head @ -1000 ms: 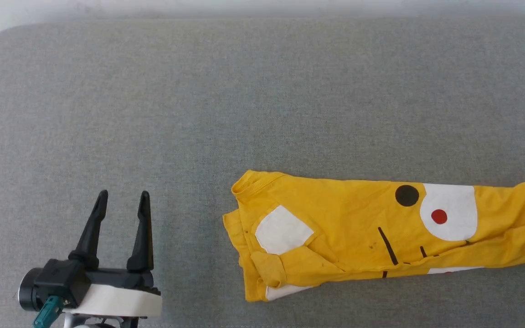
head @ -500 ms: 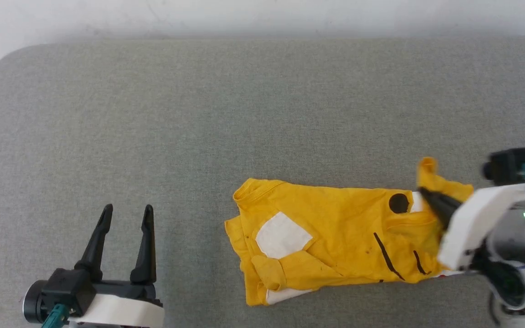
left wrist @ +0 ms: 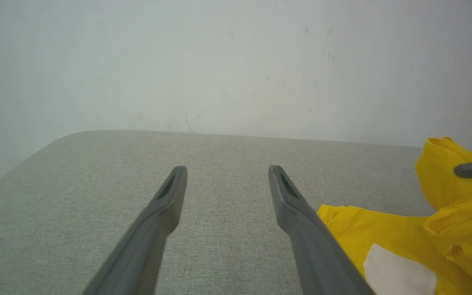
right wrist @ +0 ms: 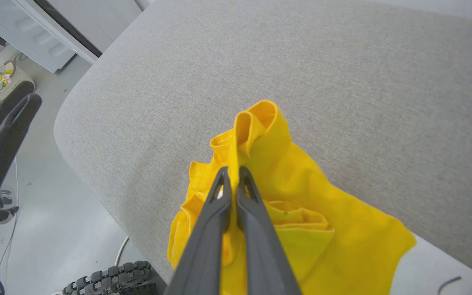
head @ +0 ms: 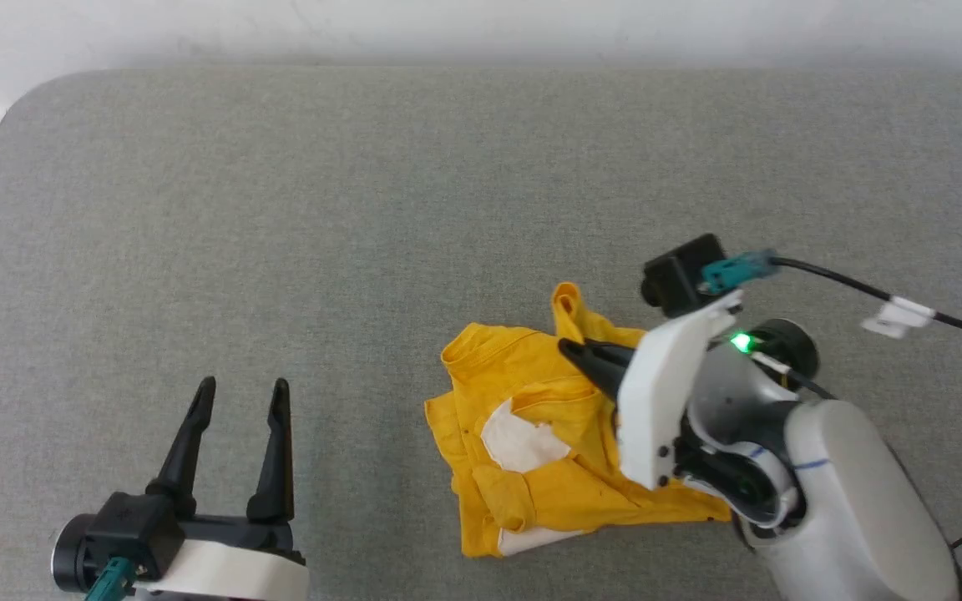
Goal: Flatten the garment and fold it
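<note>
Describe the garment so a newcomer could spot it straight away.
On the grey padded table, look right of centre: the T-shirt lies bunched there, one fold pinched in the right claw. Bright yellow with a white patch, it stands out against the plain grey.

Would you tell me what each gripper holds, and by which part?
The right gripper pinches a raised fold at the edge of the wrinkly bright yellow T-shirt; the left gripper holds nothing.

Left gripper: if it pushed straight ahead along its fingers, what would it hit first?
Nothing close. The open left gripper points across the bare grey surface, with the garment off to its right. Probably the far part of that surface or the white wall comes first; depth is unclear.
</note>
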